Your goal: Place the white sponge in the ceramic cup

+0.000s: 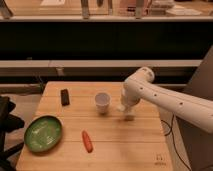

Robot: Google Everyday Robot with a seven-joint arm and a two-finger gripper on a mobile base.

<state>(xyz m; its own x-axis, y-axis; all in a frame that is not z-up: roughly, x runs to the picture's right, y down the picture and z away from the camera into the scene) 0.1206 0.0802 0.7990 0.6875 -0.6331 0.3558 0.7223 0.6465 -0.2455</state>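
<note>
The ceramic cup (102, 101) stands upright near the middle of the wooden table (115, 145), with its rim open. My gripper (125, 111) hangs from the white arm (165, 100) just right of the cup, low over the table. A pale blocky shape right under the gripper (129, 117) looks like the white sponge, but I cannot tell it apart from the gripper itself. There is a small gap between the gripper and the cup.
A green round bowl (43, 133) sits at the front left. An orange-red carrot-like object (87, 141) lies in front of the cup. A small black block (65, 96) lies at the back left. A dark shelf unit runs behind the table.
</note>
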